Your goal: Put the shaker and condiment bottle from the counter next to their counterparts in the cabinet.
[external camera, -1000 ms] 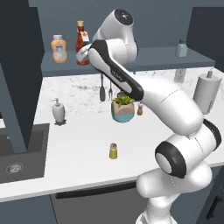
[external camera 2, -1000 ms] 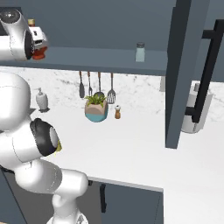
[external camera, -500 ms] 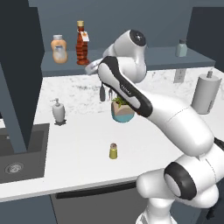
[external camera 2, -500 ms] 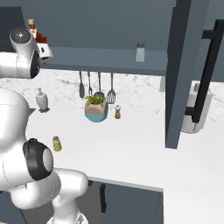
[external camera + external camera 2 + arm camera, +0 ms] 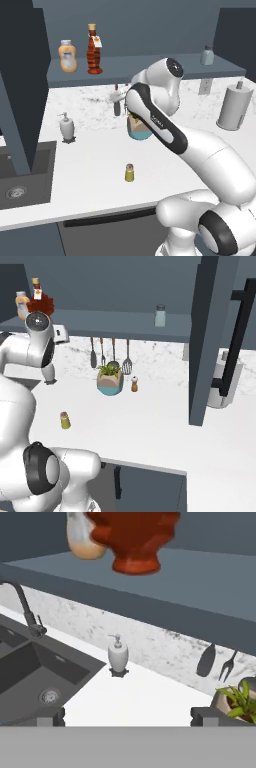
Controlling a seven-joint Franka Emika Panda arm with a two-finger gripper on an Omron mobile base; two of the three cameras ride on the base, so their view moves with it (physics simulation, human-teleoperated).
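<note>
Cabinet point(image 5: 150, 67) shelf: condiment bottle point(image 5: 93, 50) upright, upper left of frame, just beside orange bottle point(image 5: 67, 55). Bench point(image 5: 95, 165): shaker point(image 5: 129, 172) upright, lower centre, free. Fingers point(image 5: 127, 716) spread, empty, up near shelf; shaker well below them.

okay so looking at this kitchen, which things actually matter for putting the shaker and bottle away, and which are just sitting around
Part of the job:
shaker, on the counter
condiment bottle, on the shelf beside the orange bottle
grey-green shaker
cabinet
gripper, open, empty

Just lying about:
soap dispenser
potted plant
pepper mill
hanging utensils
paper towel roll
sink
</note>
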